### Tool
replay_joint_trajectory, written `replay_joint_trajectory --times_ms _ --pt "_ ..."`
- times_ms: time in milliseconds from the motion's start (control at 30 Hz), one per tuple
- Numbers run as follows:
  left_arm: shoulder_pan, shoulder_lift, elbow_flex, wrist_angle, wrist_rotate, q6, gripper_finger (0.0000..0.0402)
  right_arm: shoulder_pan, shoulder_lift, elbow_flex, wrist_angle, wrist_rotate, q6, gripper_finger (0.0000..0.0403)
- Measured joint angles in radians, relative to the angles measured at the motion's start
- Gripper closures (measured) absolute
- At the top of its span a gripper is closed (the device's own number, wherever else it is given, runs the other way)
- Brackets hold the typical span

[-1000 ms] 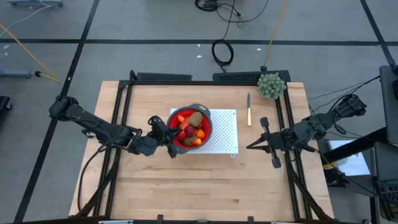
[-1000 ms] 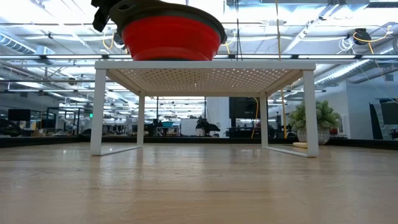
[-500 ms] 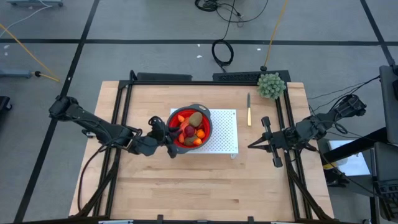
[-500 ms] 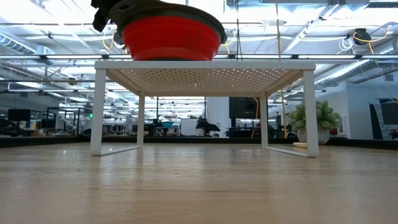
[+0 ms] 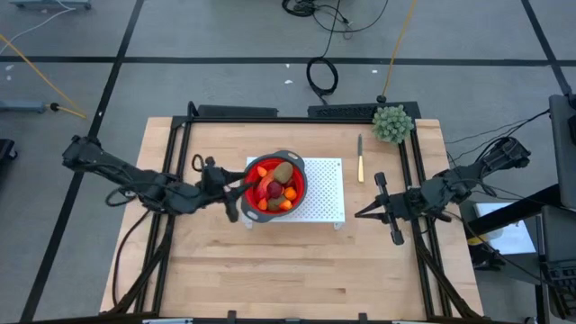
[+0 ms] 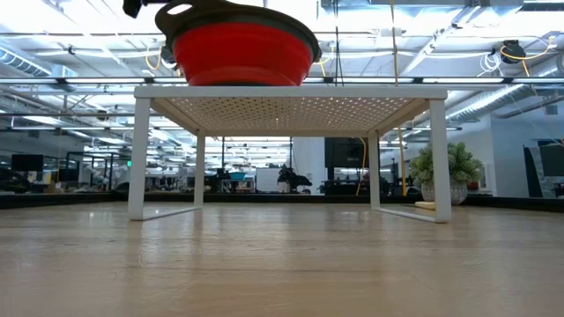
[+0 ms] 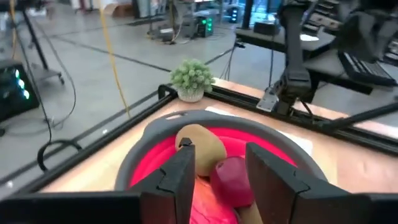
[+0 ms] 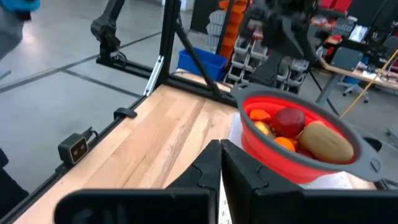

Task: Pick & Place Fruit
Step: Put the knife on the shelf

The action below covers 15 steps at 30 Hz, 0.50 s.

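High view shows you the left gripper (image 5: 232,192) parted, empty, just left of the bowl (image 5: 298,175) of fruit (image 5: 274,184); right gripper (image 5: 371,200) closed, empty, right of the rack (image 5: 326,196).

Robotics lab: open hall w/ ceiling lights (image 6: 79,53), floor cables (image 5: 322,74), equipment racks (image 8: 239,43).

High view overhead, straight down on whole tabletop (image 5: 297,261). Low view at tabletop level, facing room. Wrist views close, opposite sides. All share red bowl (image 5: 275,184).
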Motion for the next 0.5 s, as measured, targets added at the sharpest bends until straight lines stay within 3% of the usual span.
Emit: replay_joint_trajectory --times_ms 133,333,500 --pt "-0.021 -0.063 0.000 -0.034 0.043 0.080 0.0284 0.000 0.021 0.000 -0.027 0.067 0.012 0.0399" --pt "-0.024 -0.133 0.000 -0.104 0.105 0.091 0.0347 -0.007 0.025 0.000 -0.115 0.380 0.140 0.0401" --pt "-0.024 -0.181 0.000 -0.154 0.149 0.141 0.0395 -0.059 0.026 0.000 -0.182 0.424 0.254 0.0402"
